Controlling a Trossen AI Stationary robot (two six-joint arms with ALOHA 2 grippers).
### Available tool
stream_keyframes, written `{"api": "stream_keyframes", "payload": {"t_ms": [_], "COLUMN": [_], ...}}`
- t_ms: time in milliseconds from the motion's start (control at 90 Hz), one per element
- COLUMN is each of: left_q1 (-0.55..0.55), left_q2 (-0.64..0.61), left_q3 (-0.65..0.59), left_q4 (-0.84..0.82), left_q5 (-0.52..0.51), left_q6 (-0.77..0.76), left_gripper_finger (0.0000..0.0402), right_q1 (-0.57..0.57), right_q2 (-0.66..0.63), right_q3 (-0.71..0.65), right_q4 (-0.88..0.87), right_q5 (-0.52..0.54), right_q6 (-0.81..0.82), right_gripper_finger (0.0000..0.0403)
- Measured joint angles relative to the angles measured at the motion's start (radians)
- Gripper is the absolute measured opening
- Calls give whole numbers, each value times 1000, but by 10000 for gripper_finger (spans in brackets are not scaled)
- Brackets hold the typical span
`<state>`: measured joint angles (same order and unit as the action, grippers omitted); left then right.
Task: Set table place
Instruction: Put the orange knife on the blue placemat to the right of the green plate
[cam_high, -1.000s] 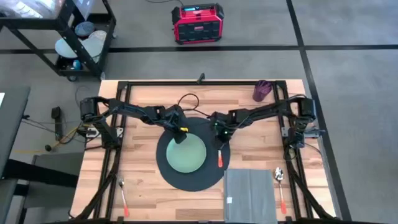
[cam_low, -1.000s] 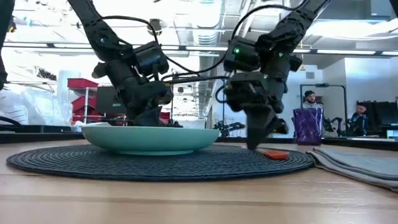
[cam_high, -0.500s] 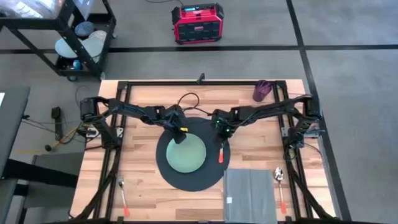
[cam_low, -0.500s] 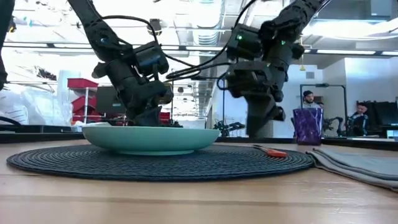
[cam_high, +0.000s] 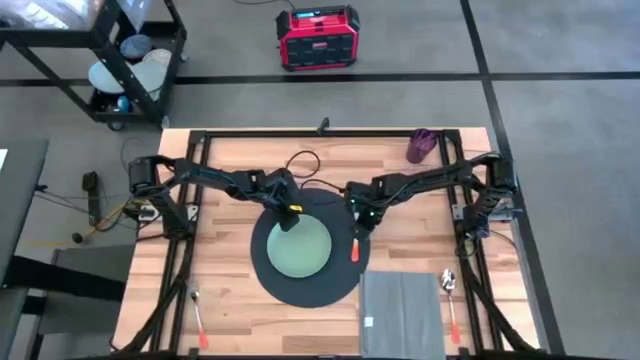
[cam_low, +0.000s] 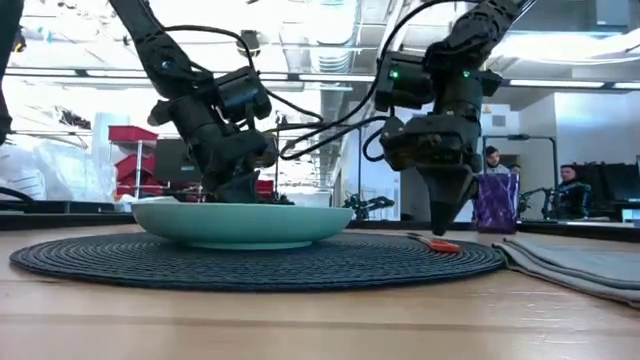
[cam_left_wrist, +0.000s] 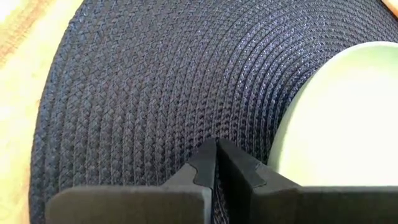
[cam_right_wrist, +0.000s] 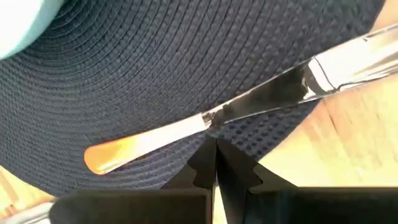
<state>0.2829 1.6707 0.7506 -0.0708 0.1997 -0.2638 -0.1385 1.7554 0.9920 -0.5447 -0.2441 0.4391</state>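
Note:
The round dark placemat lies on the wooden table, and the pale green plate sits on its middle. A knife with an orange handle lies flat on the mat's right edge, blade toward the far side. My left gripper is shut, low over the mat beside the plate's far rim. My right gripper is shut and points down just above the knife, near where handle and blade meet. My left gripper's shut fingertips point down at the placemat's weave right beside the plate's rim. I cannot tell whether they touch the mat or the plate.
A folded grey napkin lies at the near right, with an orange-handled spoon beside it. An orange-handled fork lies near the table's left front. A purple cup stands at the far right.
My right gripper has risen off the placemat beside the knife, shifted a little toward the table's right edge and come partway down again, ending over the knife. The knife stays flat on the mat.

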Motion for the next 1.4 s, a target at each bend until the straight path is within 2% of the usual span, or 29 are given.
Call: {"api": "stream_keyframes", "payload": {"t_ms": [333, 611, 711, 856, 933, 1400], "left_q1": [0, 0, 0, 0, 0, 1], "left_q2": [-1, -2, -2, -2, -2, -2], "left_q3": [0, 1, 1, 1, 1, 1], "left_q4": [-9, -22, -22, -20, -22, -19], "left_q5": [0, 1, 0, 2, 4, 3], "left_q6": [-2, 36, 39, 39, 39, 46], "left_gripper_finger": [0, 0, 0, 0, 0, 0], "right_q1": [-1, 27, 31, 33, 40, -12], "right_q2": [0, 0, 5, 27, 28, 35], "right_q3": [0, 0, -36, -85, -91, -39], "right_q4": [49, 25, 50, 92, 113, 89], "right_q5": [-1, 10, 11, -57, -57, -112], "right_q6": [28, 64, 64, 102, 108, 106], "right_gripper_finger": [0, 0, 0, 0, 0, 0]}}
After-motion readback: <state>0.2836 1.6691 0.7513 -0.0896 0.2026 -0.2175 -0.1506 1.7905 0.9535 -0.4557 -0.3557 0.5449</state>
